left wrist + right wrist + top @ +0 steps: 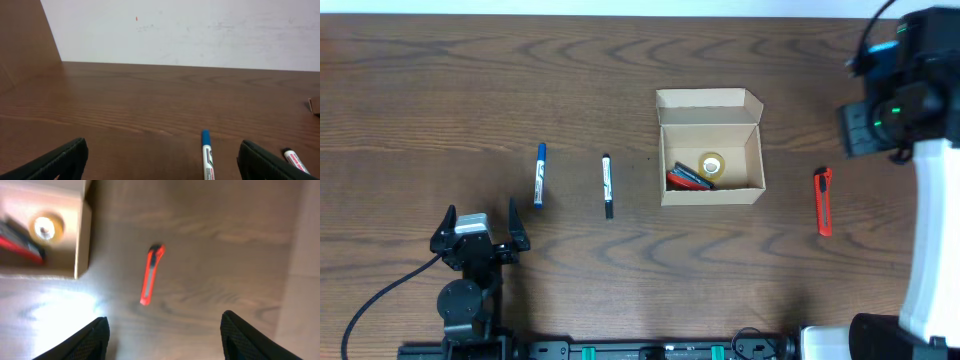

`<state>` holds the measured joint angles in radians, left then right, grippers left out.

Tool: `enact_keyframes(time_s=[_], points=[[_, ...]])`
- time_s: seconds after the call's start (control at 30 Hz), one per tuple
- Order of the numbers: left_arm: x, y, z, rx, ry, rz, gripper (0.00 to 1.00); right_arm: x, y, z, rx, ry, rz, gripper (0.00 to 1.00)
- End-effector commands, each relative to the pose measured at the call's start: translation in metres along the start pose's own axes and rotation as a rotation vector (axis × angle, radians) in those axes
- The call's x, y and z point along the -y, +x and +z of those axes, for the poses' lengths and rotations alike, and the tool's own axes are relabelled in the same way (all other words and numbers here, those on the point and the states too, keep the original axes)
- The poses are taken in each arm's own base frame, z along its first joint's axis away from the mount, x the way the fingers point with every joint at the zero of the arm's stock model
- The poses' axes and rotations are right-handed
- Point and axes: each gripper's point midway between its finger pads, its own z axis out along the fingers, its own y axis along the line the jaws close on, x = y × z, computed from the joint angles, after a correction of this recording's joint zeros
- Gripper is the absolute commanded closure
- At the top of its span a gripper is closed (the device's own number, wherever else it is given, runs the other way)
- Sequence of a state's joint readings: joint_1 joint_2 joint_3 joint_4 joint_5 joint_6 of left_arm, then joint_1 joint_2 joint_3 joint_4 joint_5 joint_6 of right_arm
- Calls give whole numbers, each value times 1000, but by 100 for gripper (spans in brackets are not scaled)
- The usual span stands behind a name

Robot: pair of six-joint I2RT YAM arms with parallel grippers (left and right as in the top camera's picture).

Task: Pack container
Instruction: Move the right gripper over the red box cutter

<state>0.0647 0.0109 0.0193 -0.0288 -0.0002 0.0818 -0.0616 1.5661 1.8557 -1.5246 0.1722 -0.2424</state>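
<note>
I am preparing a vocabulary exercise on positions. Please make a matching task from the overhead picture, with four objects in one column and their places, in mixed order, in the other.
Objects:
1. blue-capped marker
2. black-capped marker
3. orange cutter
4. tape roll

Places:
A. inside the cardboard box
B. alone on the table, right of the box
C. farthest left of the four
D. between the other marker and the box

Pairs: 1-C, 2-D, 3-B, 4-A.
</note>
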Motion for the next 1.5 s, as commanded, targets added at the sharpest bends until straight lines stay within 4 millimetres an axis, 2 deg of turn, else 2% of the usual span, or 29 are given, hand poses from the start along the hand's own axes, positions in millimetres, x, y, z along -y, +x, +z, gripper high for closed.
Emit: enact_keyframes(time_s=[0.0, 0.13, 0.23, 0.3, 0.37, 0.43, 0.57, 0.73, 0.9, 1.17, 1.27, 1.37, 1.47], points=[[-1, 17, 0, -56, -7, -1, 5, -3, 16, 20, -53, -11, -24, 36], [-1, 17, 0, -56, -7, -1, 5, -2, 30, 55, -112, -19, -47, 44], [-1, 17, 0, -56, -7, -1, 5, 9, 46, 82, -158, -6, -29, 51], [-1, 17, 0, -56, -7, -1, 5, 17, 57, 97, -181, -7, 0, 45], [-1, 17, 0, -56, -7, -1, 5, 23, 62, 107, -180, -23, 22, 44], [-1, 17, 0, -56, -7, -1, 5, 24, 62, 113, -154, -70, 33, 38], [-1, 17, 0, -56, -7, -1, 5, 19, 57, 115, -89, -178, 24, 36], [-1, 17, 0, -56, -7, -1, 5, 24, 56, 122, -59, -185, 51, 36], [-1, 17, 0, -56, -7, -1, 5, 15, 60, 141, -47, -218, 73, 35], [-1, 17, 0, -56, -7, -1, 5, 0, 71, 174, -34, -243, 132, 25], [-1, 17, 0, -56, -7, -1, 5, 4, 71, 178, -33, -222, 139, 22], [-1, 17, 0, -56, -7, -1, 5, 16, 76, 185, -73, -148, 214, 21], [-1, 17, 0, -56, -7, -1, 5, 17, 78, 191, -98, -139, 248, 21]])
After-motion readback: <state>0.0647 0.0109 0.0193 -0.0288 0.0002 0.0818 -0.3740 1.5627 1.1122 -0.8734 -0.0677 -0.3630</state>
